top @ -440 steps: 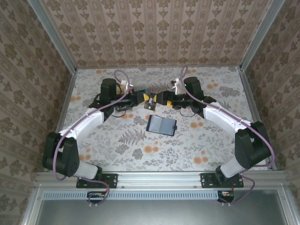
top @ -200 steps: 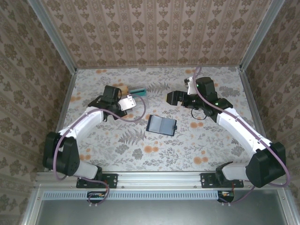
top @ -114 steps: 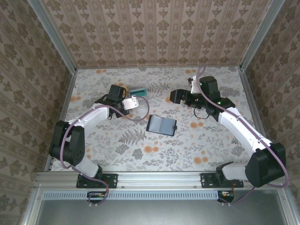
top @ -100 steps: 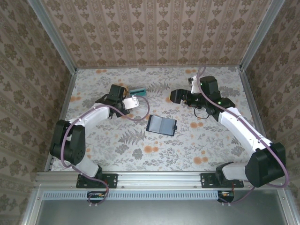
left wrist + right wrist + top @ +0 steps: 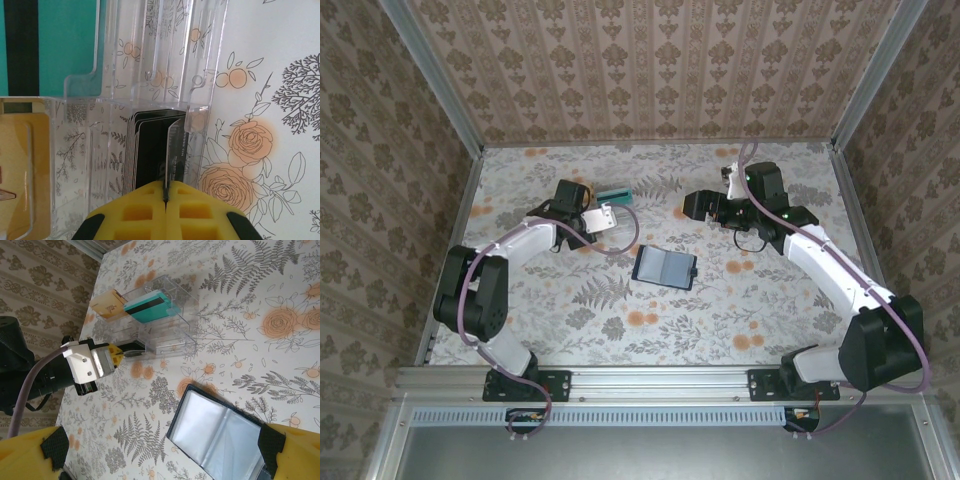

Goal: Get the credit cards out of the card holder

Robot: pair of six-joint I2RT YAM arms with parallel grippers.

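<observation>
Top external view shows you the floral tabletop (image 5: 570,320), with the clear tray (image 5: 612,196) at upper left and the card holder (image 5: 664,267) lying open at frame centre. Your right tool (image 5: 692,205) hovers above it, fingers wide apart. Your left tool (image 5: 165,194) is pinched together on a thin card (image 5: 172,150) beside the tray's black stack (image 5: 147,150), near the teal card (image 5: 55,40) and tan card (image 5: 20,165).

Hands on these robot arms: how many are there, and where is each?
2. The left hand is shut on a thin card at the clear tray; the right hand is open, just beyond the open card holder.
</observation>
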